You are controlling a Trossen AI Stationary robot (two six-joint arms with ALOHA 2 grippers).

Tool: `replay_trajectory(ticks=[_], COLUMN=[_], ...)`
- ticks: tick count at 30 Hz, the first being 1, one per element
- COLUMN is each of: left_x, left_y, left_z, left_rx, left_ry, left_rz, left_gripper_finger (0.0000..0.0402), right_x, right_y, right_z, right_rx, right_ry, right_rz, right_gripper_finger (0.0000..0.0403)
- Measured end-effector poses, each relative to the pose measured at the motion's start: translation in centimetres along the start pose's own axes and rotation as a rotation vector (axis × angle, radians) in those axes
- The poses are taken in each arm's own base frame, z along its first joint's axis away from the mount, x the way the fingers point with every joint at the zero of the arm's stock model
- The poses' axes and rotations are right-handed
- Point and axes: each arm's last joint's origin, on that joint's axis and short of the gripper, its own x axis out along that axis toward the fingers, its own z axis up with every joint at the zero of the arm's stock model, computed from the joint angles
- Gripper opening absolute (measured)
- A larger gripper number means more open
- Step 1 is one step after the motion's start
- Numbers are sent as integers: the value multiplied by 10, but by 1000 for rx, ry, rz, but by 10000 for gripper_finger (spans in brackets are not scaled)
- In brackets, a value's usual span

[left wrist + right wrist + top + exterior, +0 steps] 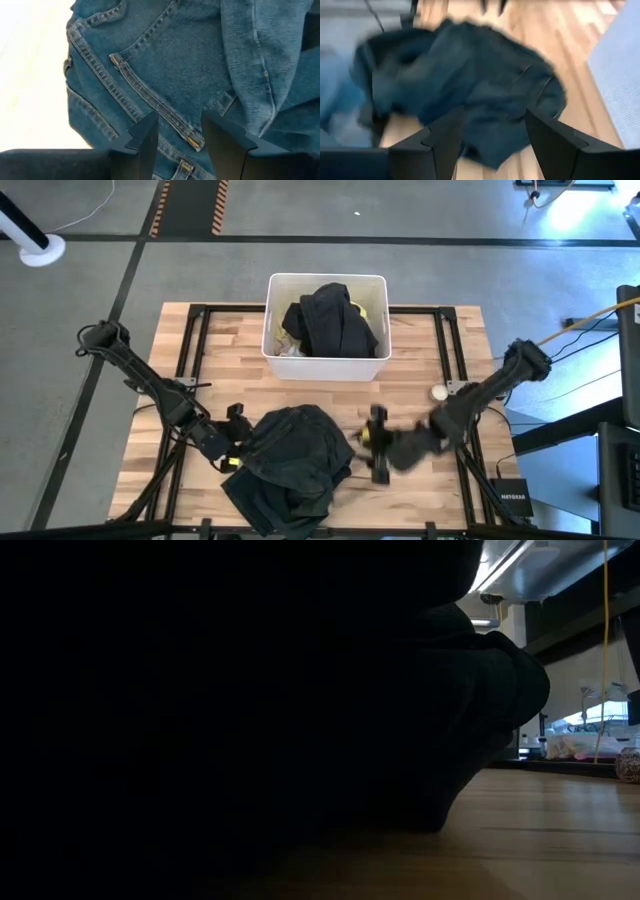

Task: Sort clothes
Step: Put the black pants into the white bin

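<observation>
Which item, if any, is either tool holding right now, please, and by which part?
Neither holds anything. The left tool is open, hovering over the denim garment at its left edge. The right tool is open too, just off its right edge.

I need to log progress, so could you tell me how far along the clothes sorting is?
Early, it seems. One denim garment lies on the table; the left gripper is at its edge and the open right gripper beside it. Black and yellow clothes are in the white bin.
</observation>
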Motion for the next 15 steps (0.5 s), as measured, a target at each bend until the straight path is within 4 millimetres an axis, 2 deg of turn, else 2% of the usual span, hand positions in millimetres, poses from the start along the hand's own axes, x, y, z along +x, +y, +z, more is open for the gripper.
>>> replay_trajectory(ticks=[3, 6, 9, 12, 15], left_x=[8, 16, 23, 27, 31], left_y=[4, 7, 7, 8, 8], left_z=[-4, -4, -2, 1, 1], left_rx=[-36, -55, -50, -53, -60], left_ry=[-36, -87, -133, -143, -133], left_rz=[-11, -27, -49, -63, -77], left_gripper_finger=[143, 143, 143, 143, 143], right_x=[19, 41, 62, 76, 81], right_y=[30, 53, 68, 69, 65], right_z=[-29, -44, -46, -39, -26], right_rx=[-126, -281, -406, -391, -350], right_ry=[47, -6, -92, -89, -74], right_rz=[-45, -76, -78, -64, -50], right_gripper_finger=[227, 227, 228, 242, 269])
